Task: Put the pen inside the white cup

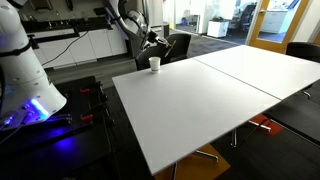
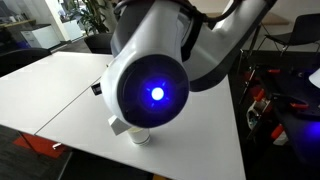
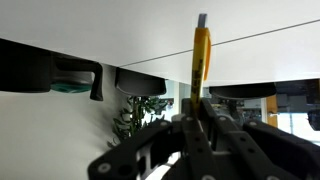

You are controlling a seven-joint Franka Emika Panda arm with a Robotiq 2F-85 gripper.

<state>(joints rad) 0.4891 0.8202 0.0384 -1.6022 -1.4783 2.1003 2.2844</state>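
From where I stand, the arm's big round joint (image 2: 150, 85) with its blue light blocks most of the white cup (image 2: 141, 135); only its bottom peeks out at 6 o'clock. In an exterior view the claw (image 1: 150, 42) is a small dark shape at 11 o'clock of the cup (image 1: 155, 63), and the pen cannot be made out there. In the wrist view the claw (image 3: 197, 112) is pinching the pen (image 3: 201, 55), whose lower end is hidden between the fingers. The pen is yellow-orange with a grey tip pointing to 12 o'clock. The white table (image 1: 220, 100) has 1 seam (image 1: 240, 72); dark chairs (image 1: 178, 45) and a plant (image 3: 140, 112) stand behind.
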